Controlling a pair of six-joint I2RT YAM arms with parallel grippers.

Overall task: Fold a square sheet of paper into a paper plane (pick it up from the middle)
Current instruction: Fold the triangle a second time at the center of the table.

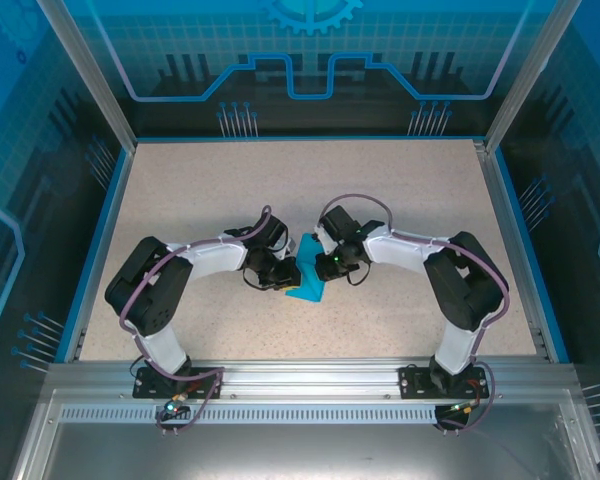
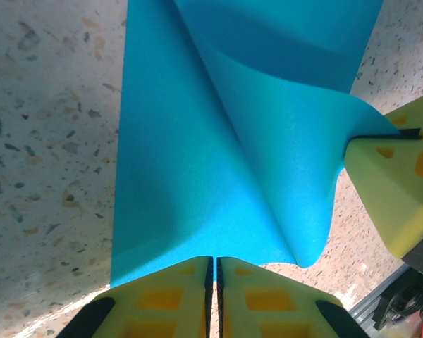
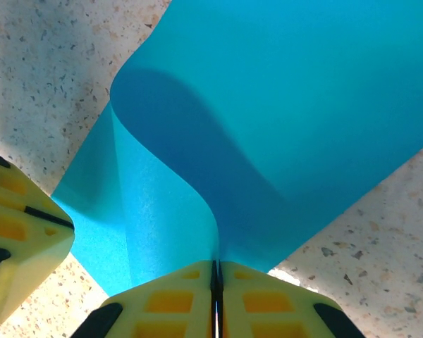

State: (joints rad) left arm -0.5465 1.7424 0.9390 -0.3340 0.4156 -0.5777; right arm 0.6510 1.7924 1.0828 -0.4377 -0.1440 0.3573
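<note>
The square sheet of paper point(image 1: 307, 288), plain teal-blue, is held between both grippers at the table's middle and bends in a soft S-curve. My left gripper point(image 2: 213, 262) is shut with the sheet's point(image 2: 197, 162) near edge at its tips. A curled flap of the sheet runs to the right gripper's yellow finger point(image 2: 398, 190), which pinches it. In the right wrist view my right gripper point(image 3: 216, 266) is shut on a raised fold of the sheet point(image 3: 282, 120), and the left gripper's finger point(image 3: 17, 225) sits at the lower left. From above, the left gripper point(image 1: 283, 272) and right gripper point(image 1: 327, 266) face each other across the paper.
The speckled beige table point(image 1: 400, 190) stretches open behind and beside the arms. Blue rails and metal posts point(image 1: 90, 70) frame it, with transparent walls around. An aluminium rail point(image 1: 300, 378) carries both arm bases at the near edge.
</note>
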